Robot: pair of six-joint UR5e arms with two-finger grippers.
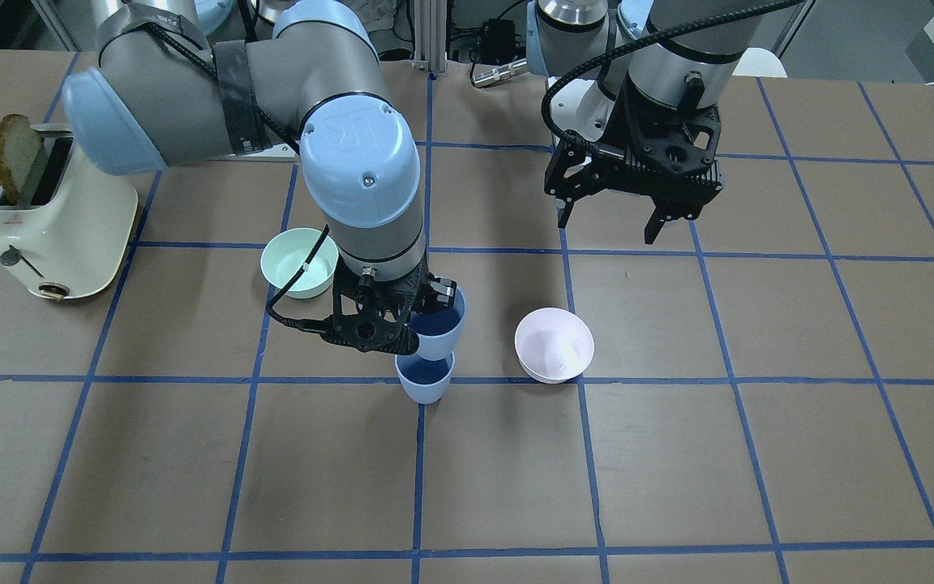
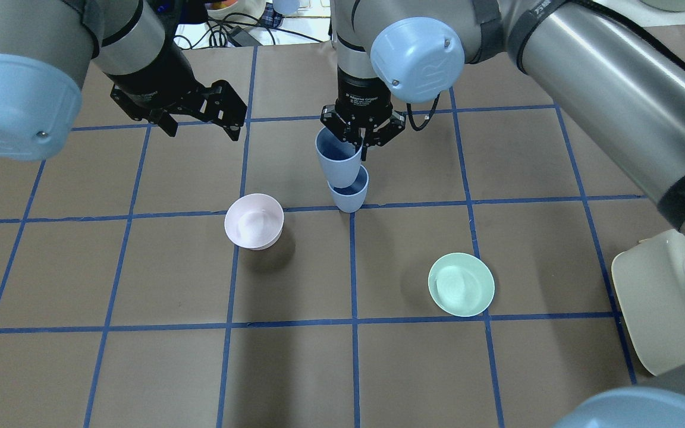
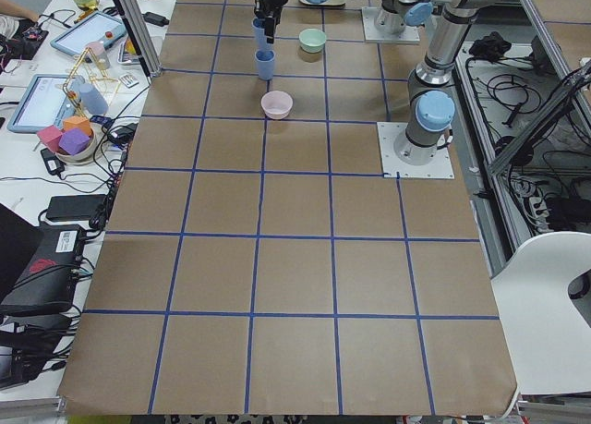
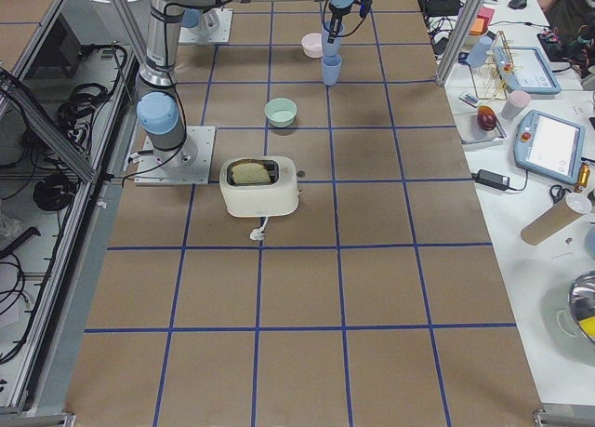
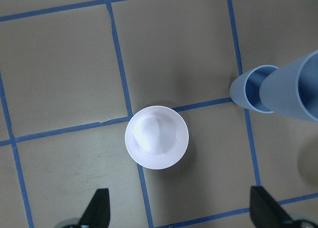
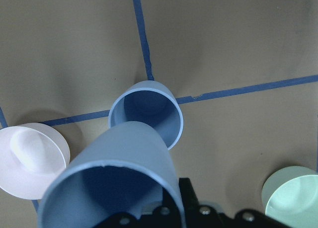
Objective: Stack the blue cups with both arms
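Observation:
My right gripper point(image 2: 359, 142) is shut on the rim of one blue cup point(image 2: 338, 160), held tilted in the air. Its base hangs at the mouth of the second blue cup point(image 2: 349, 193), which stands upright on a blue tape line. I cannot tell whether the two touch. The front view shows the held cup point(image 1: 439, 328) over the standing cup point(image 1: 425, 380), with the right gripper point(image 1: 432, 304) on it. The right wrist view shows both cups, held point(image 6: 114, 183) and standing point(image 6: 146, 111). My left gripper point(image 2: 197, 119) is open and empty, raised above the table beyond the pink bowl point(image 5: 156, 137).
A pale pink bowl point(image 2: 253, 221) sits left of the cups. A mint-green bowl point(image 2: 461, 284) sits nearer the robot on the right. A cream toaster point(image 1: 49, 219) with a bread slice point(image 1: 17, 154) stands to the right of the mint-green bowl.

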